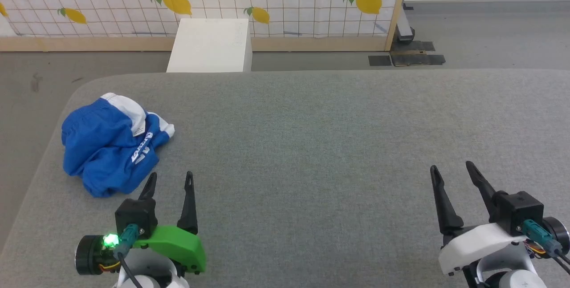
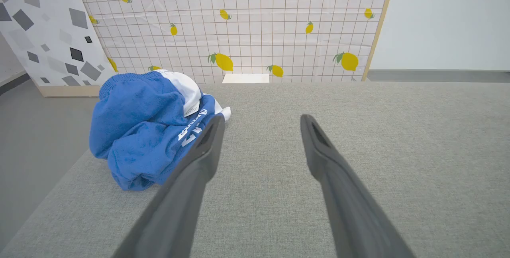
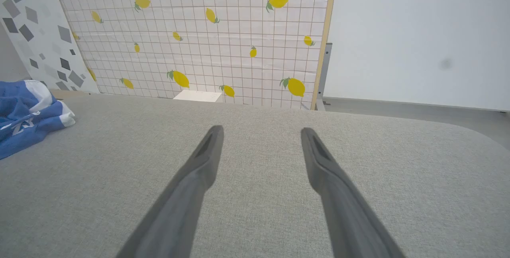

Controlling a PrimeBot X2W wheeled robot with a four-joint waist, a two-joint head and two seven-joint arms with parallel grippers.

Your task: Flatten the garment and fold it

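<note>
The garment [image 1: 107, 145] lies crumpled near the surface [image 1: 311, 136] corner. Left end effector [image 1: 172, 175] and right end effector [image 1: 450, 166] are released, holding nothing. Grasp an outer edge and draw it toward centre

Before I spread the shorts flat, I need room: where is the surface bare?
Bare: the stretch of grey surface from the shorts across to the right side, including between the left tool and right tool. Crowded only at the left corner, where the shorts lie bunched close by the left tool.
</note>
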